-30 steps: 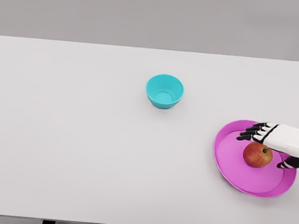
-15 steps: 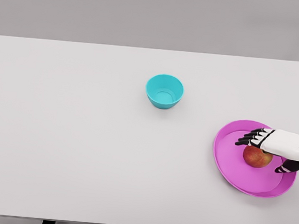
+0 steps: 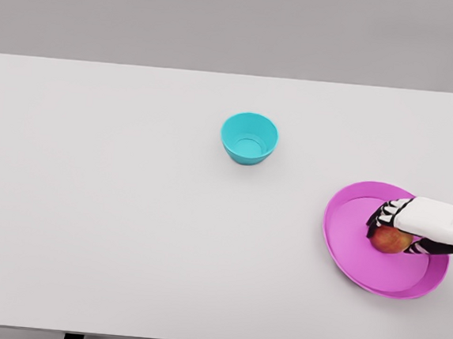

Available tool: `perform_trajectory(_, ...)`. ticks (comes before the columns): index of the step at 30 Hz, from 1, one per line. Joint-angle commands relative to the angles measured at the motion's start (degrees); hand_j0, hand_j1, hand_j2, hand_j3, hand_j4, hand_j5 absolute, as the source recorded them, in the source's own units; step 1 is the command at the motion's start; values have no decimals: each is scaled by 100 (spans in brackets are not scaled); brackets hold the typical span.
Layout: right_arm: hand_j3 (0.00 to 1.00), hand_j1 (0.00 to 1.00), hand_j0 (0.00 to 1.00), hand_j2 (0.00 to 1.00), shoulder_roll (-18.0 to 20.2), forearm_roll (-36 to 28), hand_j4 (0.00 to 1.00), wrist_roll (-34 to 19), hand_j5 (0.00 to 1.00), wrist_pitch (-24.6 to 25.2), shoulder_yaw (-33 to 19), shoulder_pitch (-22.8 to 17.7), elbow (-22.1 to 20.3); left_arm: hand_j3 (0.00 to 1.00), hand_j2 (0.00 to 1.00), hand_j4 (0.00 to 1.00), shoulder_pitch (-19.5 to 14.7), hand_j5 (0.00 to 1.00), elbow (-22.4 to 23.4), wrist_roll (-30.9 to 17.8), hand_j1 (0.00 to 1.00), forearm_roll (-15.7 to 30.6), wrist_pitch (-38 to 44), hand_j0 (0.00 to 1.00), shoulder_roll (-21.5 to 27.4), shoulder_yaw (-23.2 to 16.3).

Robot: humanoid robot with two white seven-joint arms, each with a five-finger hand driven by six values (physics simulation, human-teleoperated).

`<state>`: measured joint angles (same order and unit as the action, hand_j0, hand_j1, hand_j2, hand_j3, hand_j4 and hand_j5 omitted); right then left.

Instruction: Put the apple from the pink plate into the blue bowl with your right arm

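From the head camera, the white right hand (image 3: 400,228) has its black fingers (image 3: 382,215) wrapped around the round red apple (image 3: 390,241) on the flat pink plate (image 3: 346,231), far from the small blue bowl (image 3: 249,138) on the white table (image 3: 128,208).

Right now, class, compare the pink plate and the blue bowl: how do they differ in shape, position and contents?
The pink plate is wide and shallow; the blue bowl is narrower with taller walls. The plate sits near the table's right edge, the bowl near its middle. The plate holds the apple, with the right hand curled over it; the bowl is empty. Both are round and rest upright on the white table.
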<state>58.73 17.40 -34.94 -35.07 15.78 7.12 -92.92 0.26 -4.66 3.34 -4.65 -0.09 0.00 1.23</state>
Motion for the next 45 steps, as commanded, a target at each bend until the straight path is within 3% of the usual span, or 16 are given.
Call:
perform_trajectory(1,39,39,39,39,7,-26,39,-6,39,7,4,17,-7,100,100,100,0,100,0,0,100,-1,0,100,0,0)
perform_trajectory(8,38,38,38,38,-11,-44,38,-6,38,7,-4,220,-7,100,100,100,0,100,0,0,100,-1,0,100,0,0)
perform_trajectory(24,36,36,36,36,-521,-70,36,-6,36,7,-4,1081,353,100,100,100,0,100,0,0,100,-1,0,100,0,0)
perform_trajectory(25,36,36,36,36,-723,-70,36,-6,36,7,-4,1178,371,100,100,100,0,100,0,0,100,-1,0,100,0,0)
perform_trajectory(45,35,35,35,35,-1769,-9,35,-6,35,7,-4,1749,942,100,100,100,0,100,0,0,100,-1,0,100,0,0)
